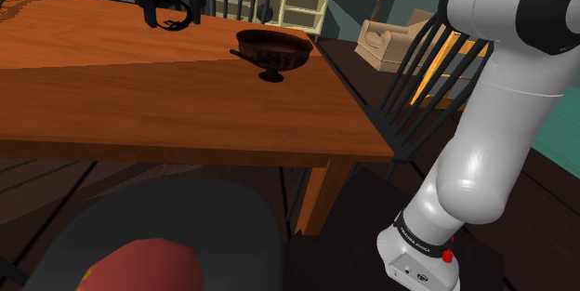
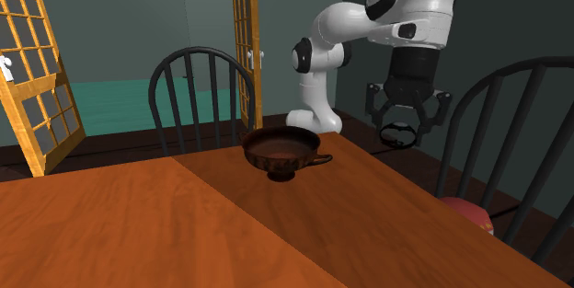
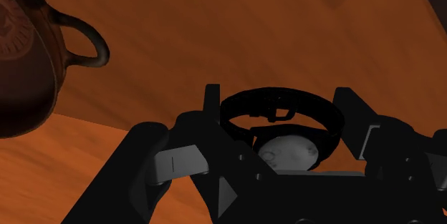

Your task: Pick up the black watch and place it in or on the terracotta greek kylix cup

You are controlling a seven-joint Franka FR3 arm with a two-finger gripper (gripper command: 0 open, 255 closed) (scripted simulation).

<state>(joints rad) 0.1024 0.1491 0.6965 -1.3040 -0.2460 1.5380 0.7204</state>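
A room with teal walls and wooden lattice screens holds an orange-brown wooden bench (image 2: 184, 226), with dark spindle-back chairs (image 2: 198, 93) around it. On the bench stands the dark brown cup (image 2: 282, 151), a low bowl on a small foot with side handles, upright and empty as far as I can see.

The tool (image 2: 402, 126) hangs in the air above the bench, and its fingers are clenched on the black watch (image 2: 396, 136). The strap makes a closed loop between them, and in the wrist view the pale back of the watch's face shows just under the loop. The watch touches neither the bench nor the cup.

I judge the step in hand to be the carry toward the cup. To do it well, the arm should keep its height until the loop is straight over the bowl, and only then go down, so that the strap does not knock the rim or a handle and tip the cup. It should release low, near the bowl's bottom.

Now the cup is to one side of the tool and lower, apart from it; in the shoulder view it stands to the right of the watch.
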